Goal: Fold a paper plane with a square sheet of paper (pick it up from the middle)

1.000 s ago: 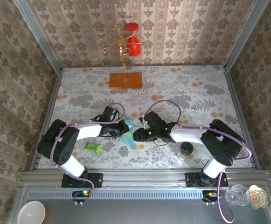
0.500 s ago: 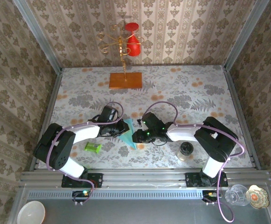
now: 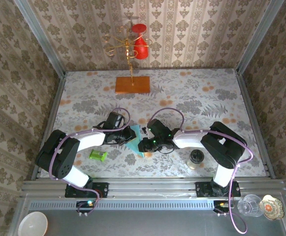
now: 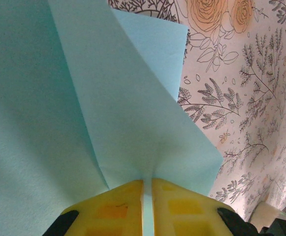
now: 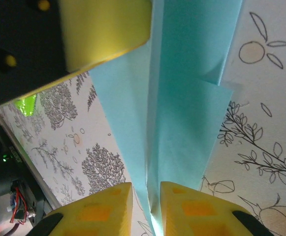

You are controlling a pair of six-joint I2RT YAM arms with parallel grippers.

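The light-blue paper plane, a partly folded sheet with a centre crease, lies low over the table between my two grippers. My left gripper is shut on its left side; in the left wrist view the yellow fingertips pinch a thin paper edge and the folded flaps fan out ahead. My right gripper is at the plane's right side. Its yellow fingers straddle the raised crease with a narrow gap, and a sliver of table shows beside the paper. The left gripper's finger shows at the top there.
A small green packet lies left of the plane. A dark-lidded jar stands by the right arm. An orange board with a gold stand sits at the back. A white bowl is off the table's front.
My right gripper has shifted a little left onto the plane's crease and its jaws have narrowed. The left gripper has kept its grip and barely moved.
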